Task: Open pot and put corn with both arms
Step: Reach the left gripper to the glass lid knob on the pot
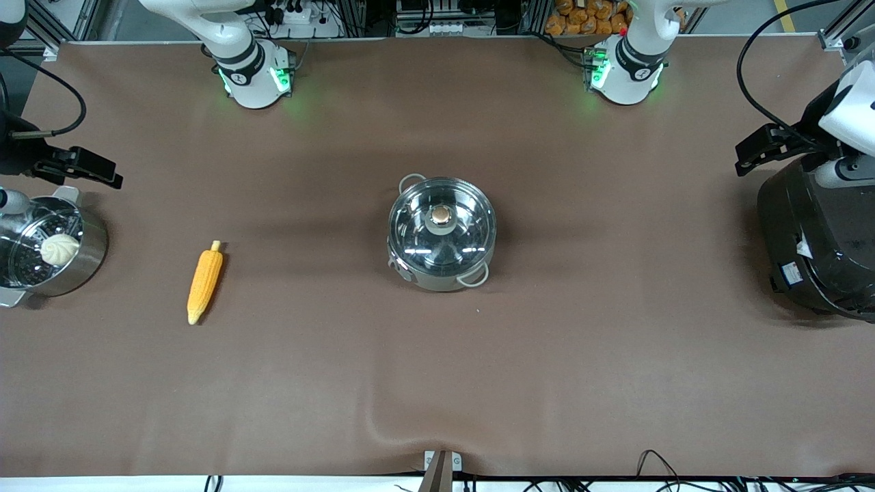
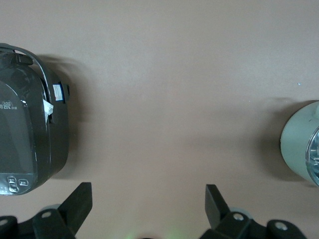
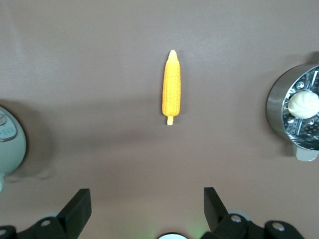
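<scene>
Now, table (image 1: 437, 383): brown cloth, with a wrinkle at the edge nearest the front camera.
Rice cooker (image 1: 817, 239): big and black, at the left arm's end of the table.
Steamer (image 1: 51, 253): steel, holding a white bun (image 1: 60, 249), at the right arm's end.
Pot (image 1: 441, 232): mid-table, glass lid (image 1: 441, 225) on it, tan knob (image 1: 441, 216) at its centre; not yet opened.
Corn (image 1: 204, 281): flat on the table between steamer and pot, well apart from both.
Left tool (image 2: 148, 206): fingers spread wide, empty, over bare table between rice cooker and pot.
Right tool (image 3: 147, 206): fingers likewise spread, empty, over bare table near the corn.
Risk: the knob is small and smooth, so an off-centre pinch could let the lid slip or drag the pot; the tapered corn may roll when pinched.
</scene>
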Available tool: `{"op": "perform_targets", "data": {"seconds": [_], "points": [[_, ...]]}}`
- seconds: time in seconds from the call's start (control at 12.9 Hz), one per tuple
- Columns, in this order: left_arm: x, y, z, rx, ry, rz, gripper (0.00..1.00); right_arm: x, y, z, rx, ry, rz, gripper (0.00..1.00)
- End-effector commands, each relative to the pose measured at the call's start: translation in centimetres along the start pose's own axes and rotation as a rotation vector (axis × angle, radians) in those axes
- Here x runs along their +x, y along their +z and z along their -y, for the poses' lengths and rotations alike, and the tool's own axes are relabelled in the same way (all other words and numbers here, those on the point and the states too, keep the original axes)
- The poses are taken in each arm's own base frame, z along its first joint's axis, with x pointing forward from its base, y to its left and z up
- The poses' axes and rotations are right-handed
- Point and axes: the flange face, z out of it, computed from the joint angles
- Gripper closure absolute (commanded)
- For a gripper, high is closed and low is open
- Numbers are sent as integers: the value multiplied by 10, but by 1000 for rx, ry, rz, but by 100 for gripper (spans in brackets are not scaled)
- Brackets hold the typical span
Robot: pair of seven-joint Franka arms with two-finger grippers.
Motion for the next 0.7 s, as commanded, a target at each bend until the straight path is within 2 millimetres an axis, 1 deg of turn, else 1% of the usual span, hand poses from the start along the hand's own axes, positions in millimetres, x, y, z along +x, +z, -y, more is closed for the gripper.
{"op": "perform_targets", "data": {"seconds": [0.0, 0.23, 0.31, 0.39, 0.46, 0.54, 0.62], "points": [[-9, -6, 4, 9, 30, 25, 0, -2, -3, -4, -36, -2, -10, 0], [-6, -4, 4, 6, 32, 30, 0, -2, -3, -5, -37, -2, -12, 0], [-6, -3, -2, -21, 37, 33, 0, -1, -3, -5, -38, -2, -15, 0], [-4, -1, -17, -57, 37, 31, 0, -2, -4, -5, -38, -2, -18, 0], [1, 10, -34, -75, 31, 49, 0, -3, -6, -5, -37, -2, -22, 0], [2, 16, -77, -82, 11, 29, 0, -3, -4, -4, -38, -2, -20, 0], [8, 23, -107, -99, -46, -1, 0, -2, -3, -5, -38, -1, -16, 0]]}}
